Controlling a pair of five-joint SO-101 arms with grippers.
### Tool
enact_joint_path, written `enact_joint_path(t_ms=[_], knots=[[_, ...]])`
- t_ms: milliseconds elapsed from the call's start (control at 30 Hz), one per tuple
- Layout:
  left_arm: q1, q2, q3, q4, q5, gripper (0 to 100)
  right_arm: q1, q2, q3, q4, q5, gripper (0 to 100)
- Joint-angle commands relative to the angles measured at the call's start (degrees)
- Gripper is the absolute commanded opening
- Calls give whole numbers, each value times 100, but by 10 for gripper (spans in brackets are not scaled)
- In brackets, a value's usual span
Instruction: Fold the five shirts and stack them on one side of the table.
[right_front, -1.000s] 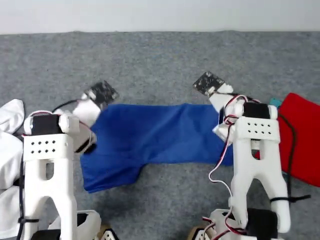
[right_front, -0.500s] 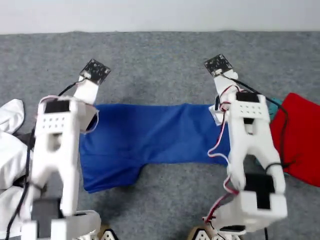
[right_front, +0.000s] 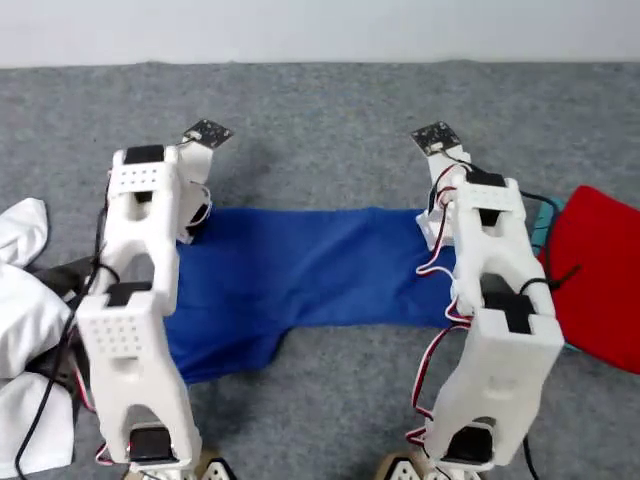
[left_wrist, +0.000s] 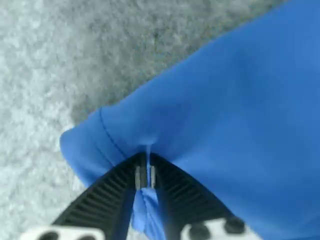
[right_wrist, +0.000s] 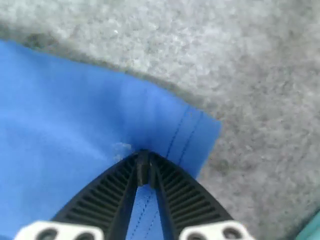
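Now corner-pinching the limp blue fabric shirt (right_front: 320, 265)
Clamped on its stitched hem, left gripper (left_wrist: 143, 167) and right gripper (right_wrist: 143, 165); likely light, floppy, so corners suit

blue shirt (right_front: 310, 265): plain, darker blue hem stitching | red shirt (right_front: 600, 275), right: plain | white shirts (right_front: 25, 310), left: plain | bench (right_front: 320, 110): mottled grey | left arm (right_front: 135, 230), right arm (right_front: 495, 260): white, black motors | left gripper (left_wrist: 144, 172), right gripper (right_wrist: 143, 167): black, ribbed | teal item (right_front: 543, 218) by red shirt
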Motion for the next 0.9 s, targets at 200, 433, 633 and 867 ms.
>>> enact_joint_path(t_ms=[200, 433, 633, 867], knots=[[-255, 598, -3213, 1547, 255, 15, 84, -22, -1020, 1226, -62, 9], [-290, 0, -3204, 1538, 264, 15, -426, -286, -1802, 2352, -79, 9], [-870, -949, -2431, 1530, 264, 15, -1077, -1112, -1846, 3073, -53, 9], [-2163, -1820, -1798, 1521, 220, 15, -2114, -1552, -1846, 3960, -79, 9]])
